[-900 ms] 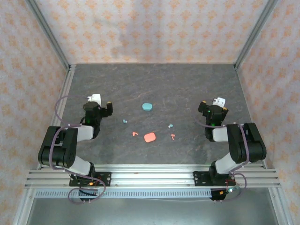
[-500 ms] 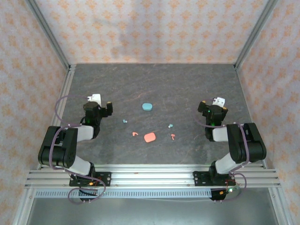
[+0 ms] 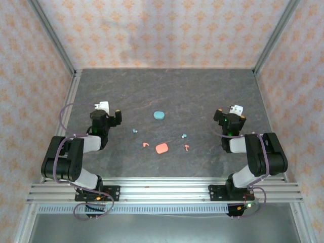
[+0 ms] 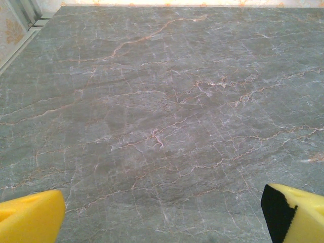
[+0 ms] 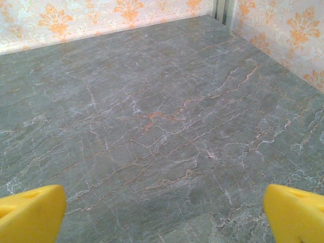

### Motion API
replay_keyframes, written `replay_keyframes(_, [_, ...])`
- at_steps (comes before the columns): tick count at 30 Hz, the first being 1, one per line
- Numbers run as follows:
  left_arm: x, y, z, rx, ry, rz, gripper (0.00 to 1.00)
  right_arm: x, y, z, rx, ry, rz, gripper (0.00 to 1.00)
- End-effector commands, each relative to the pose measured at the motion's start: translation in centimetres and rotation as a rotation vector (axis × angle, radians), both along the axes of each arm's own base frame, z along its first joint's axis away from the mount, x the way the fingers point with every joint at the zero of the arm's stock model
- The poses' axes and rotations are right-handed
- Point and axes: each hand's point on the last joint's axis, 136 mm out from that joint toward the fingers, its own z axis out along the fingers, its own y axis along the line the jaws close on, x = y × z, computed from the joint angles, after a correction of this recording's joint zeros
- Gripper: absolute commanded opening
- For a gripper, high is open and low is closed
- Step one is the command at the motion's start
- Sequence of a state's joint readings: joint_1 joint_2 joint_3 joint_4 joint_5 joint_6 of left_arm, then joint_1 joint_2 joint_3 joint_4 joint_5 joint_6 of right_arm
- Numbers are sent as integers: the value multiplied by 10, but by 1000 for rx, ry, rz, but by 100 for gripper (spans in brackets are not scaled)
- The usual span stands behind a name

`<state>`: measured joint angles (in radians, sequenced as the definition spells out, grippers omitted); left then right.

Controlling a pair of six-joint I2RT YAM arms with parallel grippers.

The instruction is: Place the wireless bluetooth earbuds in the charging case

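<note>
two arms are bolted at the near edge of a grey, veined tabletop (image 3: 202,91): the left arm (image 3: 68,159) is folded along the left edge, the right arm (image 3: 260,154) along the right edge. nearest to them, about midway between the side edges, lies a salmon-pink case (image 3: 162,148). one salmon-pink earbud (image 3: 146,145) lies near it on the side of the left edge, and a second salmon-pink earbud (image 3: 187,147) lies near it on the side of the right edge. a little farther in lie the two teal earbuds, one (image 3: 134,131) toward the left edge and one (image 3: 184,136) just behind the second pink one. all four wireless bluetooth earbuds rest loose on the stone, apart from both cases. farther still, a teal case (image 3: 159,115) sits near the tabletop's centre. roughly level with it, well apart toward either side edge, the left jaws and the right jaws stand released and spread wide, grasping nothing. the yellow fingertips of each (left (image 4: 30,215), right (image 5: 30,210)) frame a stretch of tabletop in the wrist views. an orange-patterned wall (image 3: 162,30) rises behind the far edge.
</note>
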<state>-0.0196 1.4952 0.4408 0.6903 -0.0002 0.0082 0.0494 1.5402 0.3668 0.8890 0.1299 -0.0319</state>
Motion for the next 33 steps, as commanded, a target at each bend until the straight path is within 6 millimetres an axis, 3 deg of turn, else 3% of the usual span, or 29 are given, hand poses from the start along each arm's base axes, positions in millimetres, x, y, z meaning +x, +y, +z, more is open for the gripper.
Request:
replay_keyframes(1, [1,2,5,12,-28,9,100,6,0,5,-5,-8,9,99])
replay_keyframes(25, [1,2,5,13,-27,9,100,6,1,4,-5,-4,10,99])
replay_keyframes(33, [5,10,20,16,24,65,100,7,4,11,-5,-4,34,99])
